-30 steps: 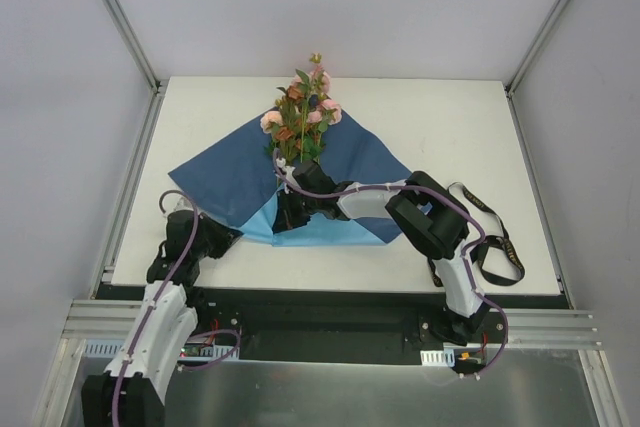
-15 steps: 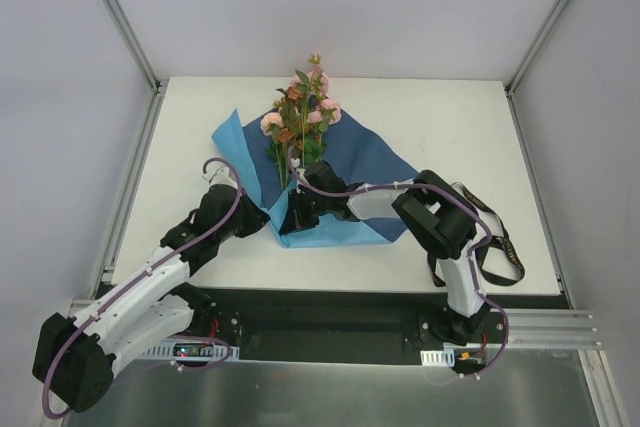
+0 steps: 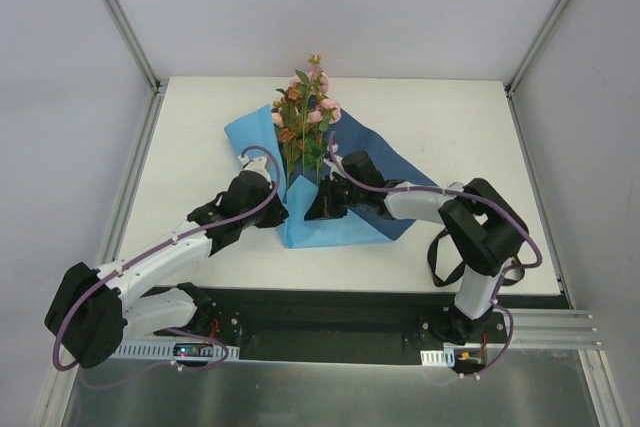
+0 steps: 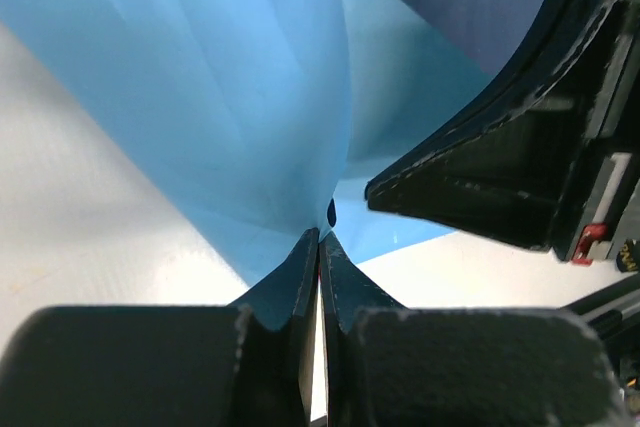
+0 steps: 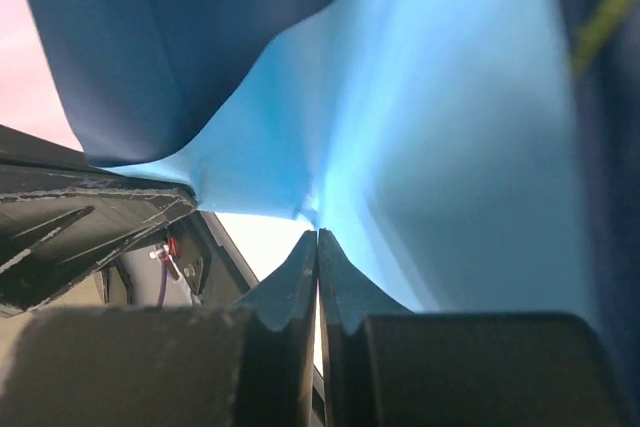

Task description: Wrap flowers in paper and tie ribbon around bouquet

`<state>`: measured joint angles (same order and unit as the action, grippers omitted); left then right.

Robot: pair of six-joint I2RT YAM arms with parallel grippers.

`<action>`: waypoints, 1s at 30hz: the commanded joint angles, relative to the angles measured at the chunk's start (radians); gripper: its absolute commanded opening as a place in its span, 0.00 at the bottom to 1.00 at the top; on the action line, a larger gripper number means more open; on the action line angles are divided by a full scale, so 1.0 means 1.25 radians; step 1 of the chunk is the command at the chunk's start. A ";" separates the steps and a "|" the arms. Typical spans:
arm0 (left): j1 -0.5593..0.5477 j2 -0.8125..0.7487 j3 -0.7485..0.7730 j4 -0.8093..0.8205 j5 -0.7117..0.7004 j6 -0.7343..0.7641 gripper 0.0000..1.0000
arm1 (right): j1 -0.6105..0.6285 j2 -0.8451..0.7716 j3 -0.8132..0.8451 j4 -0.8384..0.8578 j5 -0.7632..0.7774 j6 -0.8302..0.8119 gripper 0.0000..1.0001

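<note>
Overhead, the flowers (image 3: 303, 112) are lying on the paper (image 3: 345, 162), blooms pointing toward 12 o'clock near the far edge of the white table (image 3: 450, 127). The paper's left flap is folding over and showing light blue, while navy is showing at 3 o'clock of the stems. At 6 o'clock of the blooms, the left gripper (image 4: 319, 237) is clenching a light blue fold and the right gripper (image 5: 318, 237) is pinching the paper likewise (jaws pressed together in each wrist view). The ribbon (image 3: 433, 259) is lying at 4 o'clock by the right arm's base. A white tag (image 4: 612, 182) on the right gripper is coming out too blurred to read. Plain white walls and aluminium posts (image 3: 120, 17) are enclosing the table
</note>
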<state>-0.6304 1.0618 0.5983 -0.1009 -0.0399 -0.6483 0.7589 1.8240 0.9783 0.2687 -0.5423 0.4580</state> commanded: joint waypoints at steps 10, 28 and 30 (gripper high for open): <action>-0.060 0.227 0.126 0.151 0.141 0.061 0.00 | -0.078 -0.009 -0.028 -0.085 0.083 -0.176 0.00; -0.075 0.438 0.110 0.354 0.275 0.072 0.00 | -0.192 -0.081 -0.146 0.021 0.047 0.005 0.12; -0.075 0.445 0.104 0.362 0.277 0.071 0.00 | -0.202 -0.136 -0.169 0.018 0.047 0.014 0.28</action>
<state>-0.7197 1.6089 0.7326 0.2741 0.2729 -0.5835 0.5331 1.7905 0.8181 0.2588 -0.4801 0.4187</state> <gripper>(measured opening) 0.003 0.189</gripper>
